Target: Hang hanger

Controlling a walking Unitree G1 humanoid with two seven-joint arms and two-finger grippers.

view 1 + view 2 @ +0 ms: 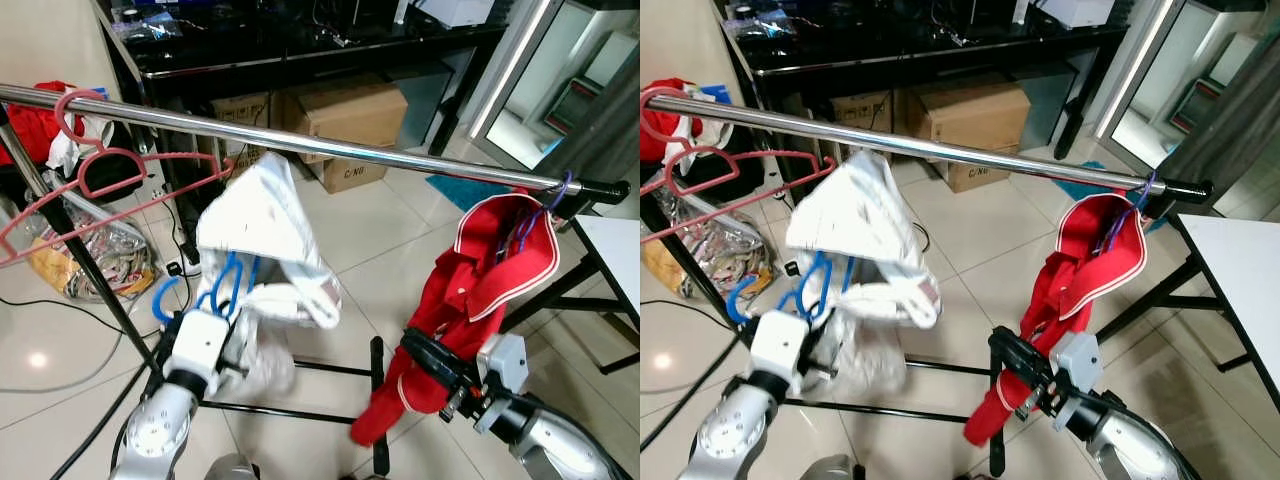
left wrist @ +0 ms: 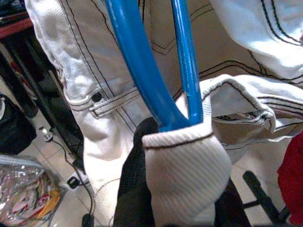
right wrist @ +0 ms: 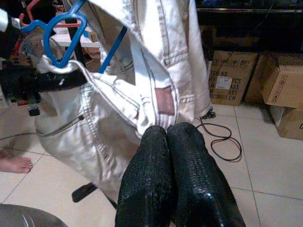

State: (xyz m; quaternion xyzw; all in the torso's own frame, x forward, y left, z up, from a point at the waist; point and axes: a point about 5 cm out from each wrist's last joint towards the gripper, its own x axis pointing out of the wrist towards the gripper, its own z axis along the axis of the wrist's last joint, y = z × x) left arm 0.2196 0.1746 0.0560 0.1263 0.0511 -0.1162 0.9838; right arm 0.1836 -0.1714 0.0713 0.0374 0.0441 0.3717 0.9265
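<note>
Two grippers are at work below the steel rail (image 1: 330, 148), which crosses the frame from the upper left to the right edge. The left gripper (image 1: 205, 340), in the lower left, is clenched on the blue hanger (image 1: 222, 288) together with a fold of the white denim jacket (image 1: 262, 240) that the hanger carries; the left wrist view shows the two blue bars coming out of the black fingers with cloth wrapped around them. The hanger sits in the left-centre of the frame, under the rail, and its hook (image 1: 163, 297) points down and to the left, not yet on the rail.

The right gripper (image 1: 433, 362), in the lower right, is pressed closed and holds nothing; it is just in front of the red garment (image 1: 480, 275) that hangs from the right end of the rail.

The main risk, in my judgement, is the hook: it faces away from the rail, so a lift without turning could push the jacket against the bar and miss. The cloth inside the grip could also let the hanger slide. The pink hanger (image 1: 100, 170) in the upper left is near, and the hook might catch on it
</note>
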